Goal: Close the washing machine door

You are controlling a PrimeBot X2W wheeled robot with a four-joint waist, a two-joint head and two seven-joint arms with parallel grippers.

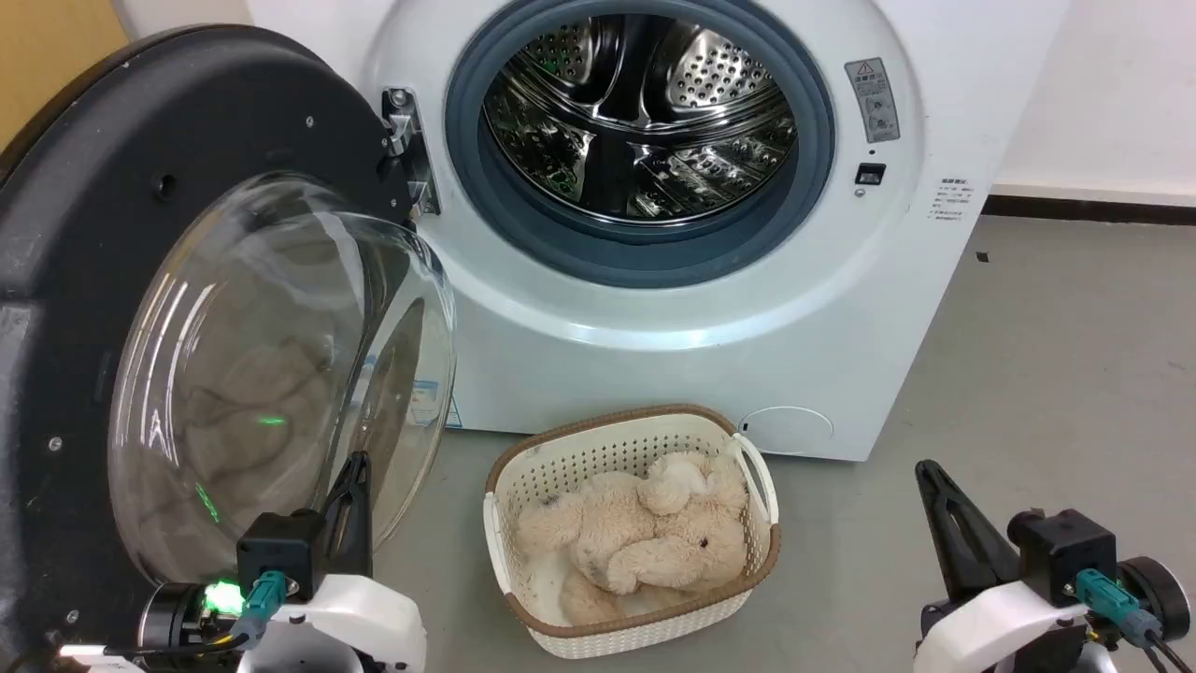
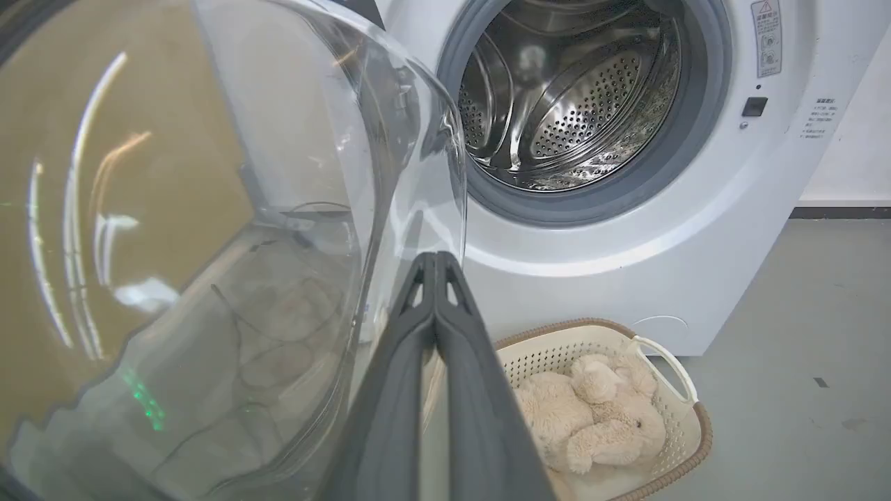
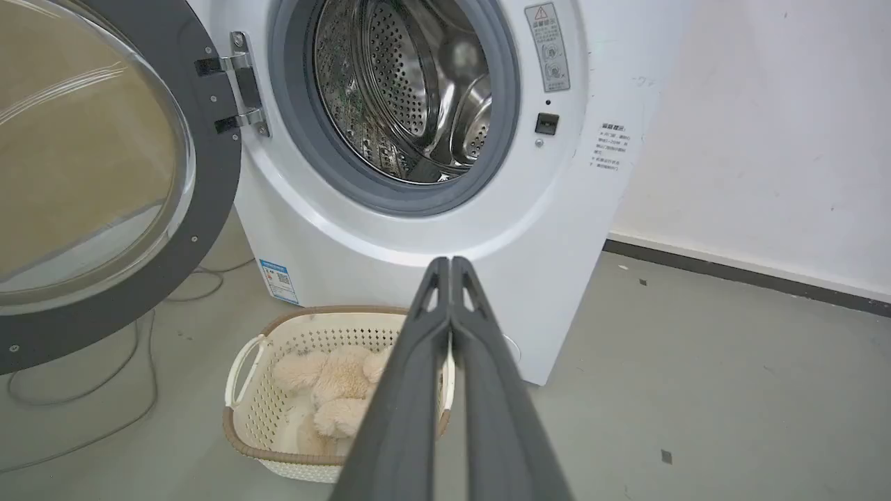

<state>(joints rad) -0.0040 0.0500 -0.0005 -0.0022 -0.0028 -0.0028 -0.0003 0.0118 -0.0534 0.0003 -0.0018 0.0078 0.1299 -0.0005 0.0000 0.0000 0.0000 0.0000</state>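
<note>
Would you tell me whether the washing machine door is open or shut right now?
Open: the washing machine door is swung wide on its hinge, leaving the steel drum fully exposed.

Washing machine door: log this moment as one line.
washing machine door: wide open | left gripper: shut, near its glass, contact unclear | right gripper: shut, free | basket: plush toy inside

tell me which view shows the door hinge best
The right wrist view: the hinge sits unobstructed there, its metal plate joining the washing machine door to the washing machine. The head view shows it smaller, partly tucked behind the door's rim. In the left wrist view the door's glass bowl hides it.
</note>
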